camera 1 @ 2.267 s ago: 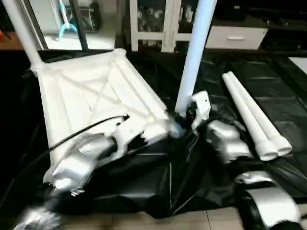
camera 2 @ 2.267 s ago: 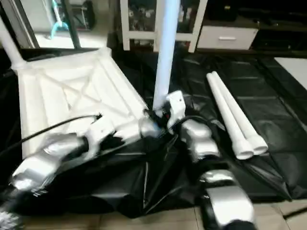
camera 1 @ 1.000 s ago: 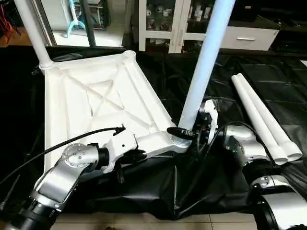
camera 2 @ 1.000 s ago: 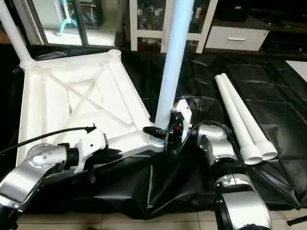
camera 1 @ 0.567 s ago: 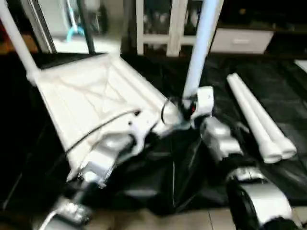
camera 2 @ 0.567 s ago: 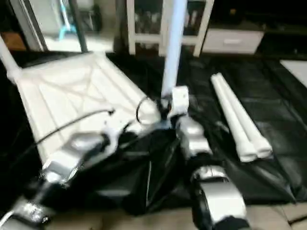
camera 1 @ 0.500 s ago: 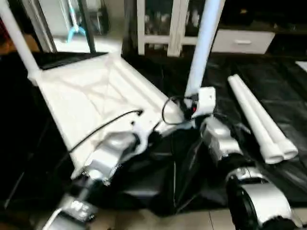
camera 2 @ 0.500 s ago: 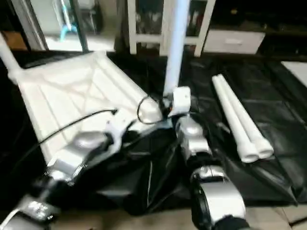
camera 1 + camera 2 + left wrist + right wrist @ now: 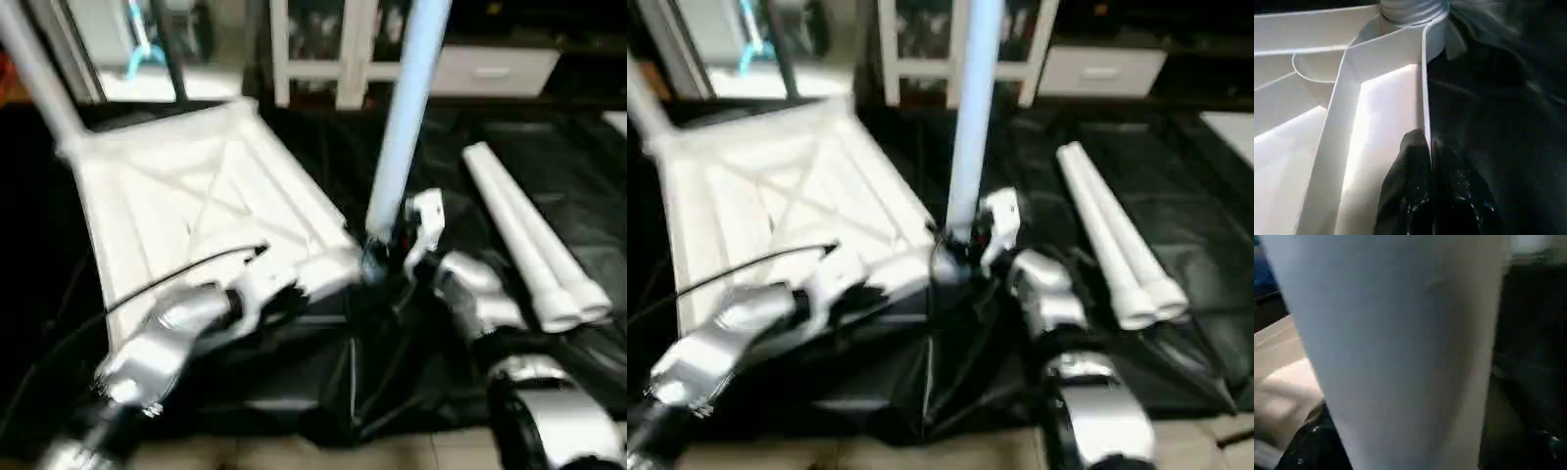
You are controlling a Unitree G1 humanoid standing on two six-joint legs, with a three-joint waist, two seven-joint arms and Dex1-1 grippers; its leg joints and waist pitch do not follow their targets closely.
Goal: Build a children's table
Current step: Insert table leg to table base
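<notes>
A: Left eye view first. What is the tabletop (image 9: 196,211) like?

B: White moulded plastic, rectangular, lying underside up on a crinkled, glossy black plastic sheet (image 9: 549,186). Raised ribs cross the underside in an X, and the corners are round sockets.

A: And the legs?

B: Long, smooth white tubes that taper. One leg (image 9: 407,117) stands upright at the near right corner socket. Another leg (image 9: 39,78) rises from the far left corner. Two loose legs (image 9: 524,235) lie side by side on the sheet, touching each other, well to the right of the tabletop, their wider open ends toward the camera.

A: Where is the left gripper (image 9: 1427,152)?

B: At the near edge of the tabletop, at the end of a silver forearm with a thin black cable (image 9: 167,279) arching over it. In the left wrist view its two black fingers are pressed together on the thin upright rim wall of the tabletop, one finger on each side, so it is pinched closed on that edge.

A: And the right gripper (image 9: 377,257)?

B: It sits at the foot of the upright leg, just beside the corner socket. Its fingers are too blurred to read; I cannot tell whether it grips the tube or stands free. The right wrist view has the smooth, rounded tube wall very close.
</notes>
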